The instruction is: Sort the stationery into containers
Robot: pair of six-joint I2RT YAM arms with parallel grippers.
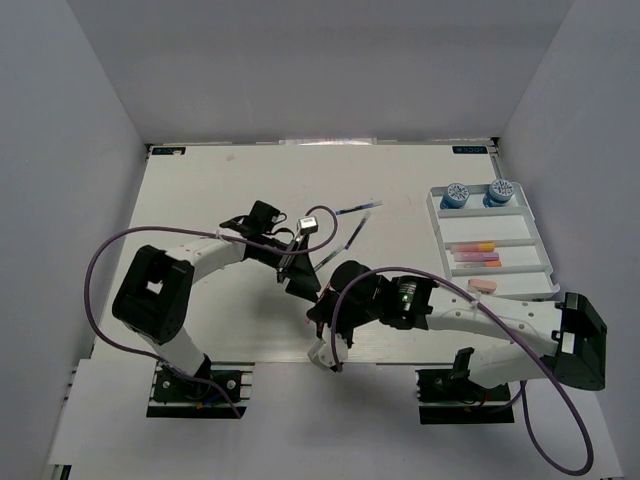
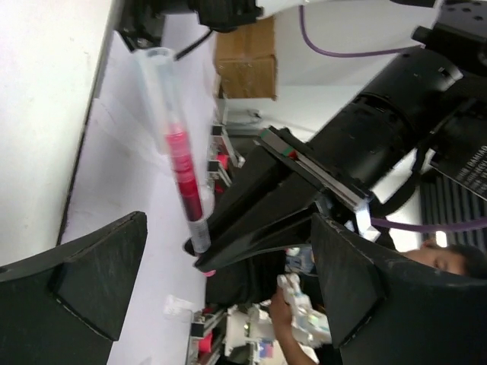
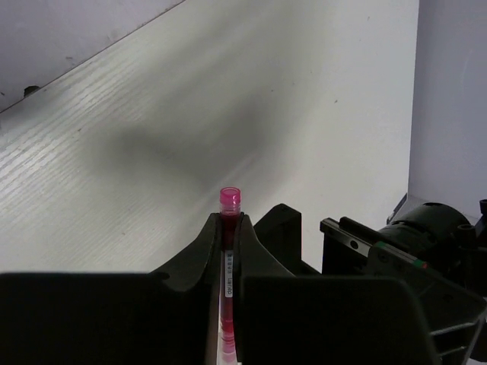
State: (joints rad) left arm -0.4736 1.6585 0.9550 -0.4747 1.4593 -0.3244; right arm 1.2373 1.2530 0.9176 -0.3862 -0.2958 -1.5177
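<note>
A red pen (image 3: 229,204) with a clear barrel stands pinched between the fingers of my right gripper (image 3: 230,222), which is shut on it well above the table. In the left wrist view the same red pen (image 2: 183,169) slants up from the right gripper's black fingers (image 2: 259,220). My left gripper (image 2: 228,228) is open right beside it, with nothing between its jaws. From above, the two grippers meet mid-table, left (image 1: 297,272) and right (image 1: 322,303). Three pens (image 1: 357,209) (image 1: 352,237) lie on the table behind them. The white tray (image 1: 537,240) holds highlighters (image 1: 477,258) and a pink eraser (image 1: 483,286).
Two round blue-topped items (image 1: 456,195) (image 1: 501,193) sit in the tray's far compartment. Purple cables (image 1: 95,270) loop off both arms. White walls close in the table at the left, back and right.
</note>
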